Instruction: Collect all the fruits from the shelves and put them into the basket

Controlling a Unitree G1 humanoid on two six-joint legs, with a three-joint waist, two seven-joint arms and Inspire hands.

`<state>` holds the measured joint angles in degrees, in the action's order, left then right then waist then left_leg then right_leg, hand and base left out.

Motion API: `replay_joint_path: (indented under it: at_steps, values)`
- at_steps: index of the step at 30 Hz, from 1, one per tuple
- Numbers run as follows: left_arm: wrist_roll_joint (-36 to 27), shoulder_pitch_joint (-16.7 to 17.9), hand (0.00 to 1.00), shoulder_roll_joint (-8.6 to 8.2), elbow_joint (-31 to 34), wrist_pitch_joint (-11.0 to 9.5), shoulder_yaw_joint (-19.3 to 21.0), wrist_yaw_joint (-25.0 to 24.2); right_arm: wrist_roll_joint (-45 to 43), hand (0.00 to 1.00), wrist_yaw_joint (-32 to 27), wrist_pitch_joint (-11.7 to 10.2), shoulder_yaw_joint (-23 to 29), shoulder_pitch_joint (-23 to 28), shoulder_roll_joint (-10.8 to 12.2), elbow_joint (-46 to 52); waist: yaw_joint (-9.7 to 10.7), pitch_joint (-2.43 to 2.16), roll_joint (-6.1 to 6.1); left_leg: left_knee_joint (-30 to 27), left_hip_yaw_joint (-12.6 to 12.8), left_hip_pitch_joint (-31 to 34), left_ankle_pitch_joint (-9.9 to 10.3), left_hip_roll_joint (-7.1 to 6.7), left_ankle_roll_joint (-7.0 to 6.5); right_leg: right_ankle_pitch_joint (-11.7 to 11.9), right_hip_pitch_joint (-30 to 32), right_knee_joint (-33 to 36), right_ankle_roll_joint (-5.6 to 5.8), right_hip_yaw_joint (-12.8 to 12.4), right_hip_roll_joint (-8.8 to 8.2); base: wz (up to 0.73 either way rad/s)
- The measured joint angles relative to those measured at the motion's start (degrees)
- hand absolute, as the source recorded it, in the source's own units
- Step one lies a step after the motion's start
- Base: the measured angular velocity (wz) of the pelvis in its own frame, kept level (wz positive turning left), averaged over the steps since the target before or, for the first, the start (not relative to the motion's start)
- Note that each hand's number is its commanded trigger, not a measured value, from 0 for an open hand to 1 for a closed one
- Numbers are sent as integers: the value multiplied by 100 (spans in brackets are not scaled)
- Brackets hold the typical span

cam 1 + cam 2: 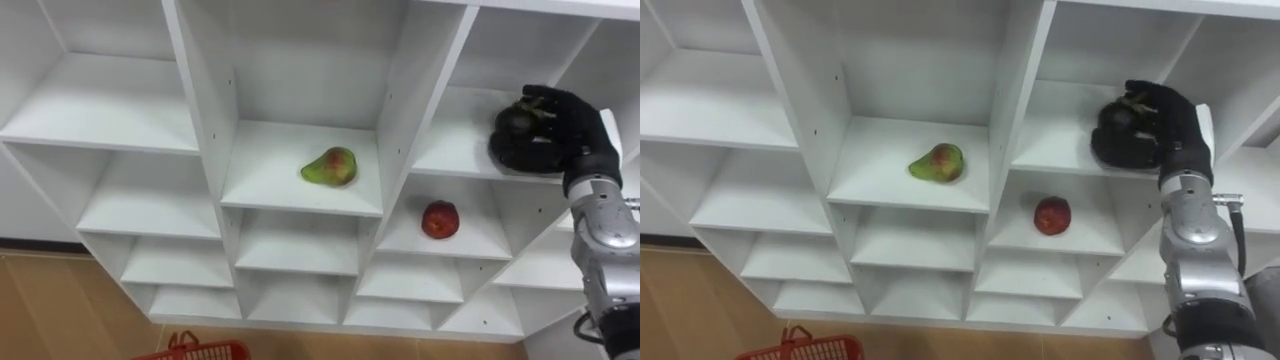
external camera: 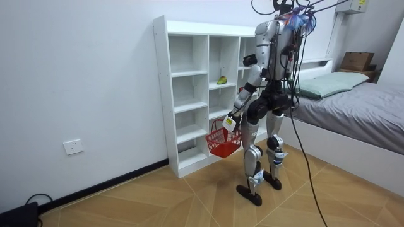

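Right now the right hand (image 1: 560, 125) is curling round a dark fruit (image 1: 517, 120) in an upper compartment of the closet (image 1: 205, 110). A pear (image 1: 330, 167) and an apple (image 1: 440, 219) are lying further left and below. The left hand (image 2: 229, 120) is gripping the basket (image 2: 224, 144) low down. With a loose grip, the fruit could be slipping off the shelf edge, missing the basket.

Grey bed (image 2: 363, 120) with pillow (image 2: 328, 82), wall socket (image 2: 73, 147), brown box (image 2: 356, 61), wooden floor (image 2: 158, 202)

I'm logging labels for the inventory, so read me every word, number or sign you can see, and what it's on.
None can be read.
The white closet, pear, apple and the red basket in the left hand carry no visible print.
The dark fruit in the right hand shows none either.
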<state>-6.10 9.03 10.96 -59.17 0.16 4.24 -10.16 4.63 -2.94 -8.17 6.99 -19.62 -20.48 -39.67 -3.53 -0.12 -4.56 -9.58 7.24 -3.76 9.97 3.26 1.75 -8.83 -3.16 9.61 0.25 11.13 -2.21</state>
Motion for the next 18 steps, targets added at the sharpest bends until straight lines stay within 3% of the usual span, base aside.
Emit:
replay_joint_path:
  at_steps: [18]
  values:
    - [-4, -5, 100, 17, -8, -13, -18, -1, -75, 100, 65, 8, -23, 52, 79, 17, -14, 6, -52, 10, 6, 8, 1, 1, 1, 0, 15, -10, 0, -11, 3, 0]
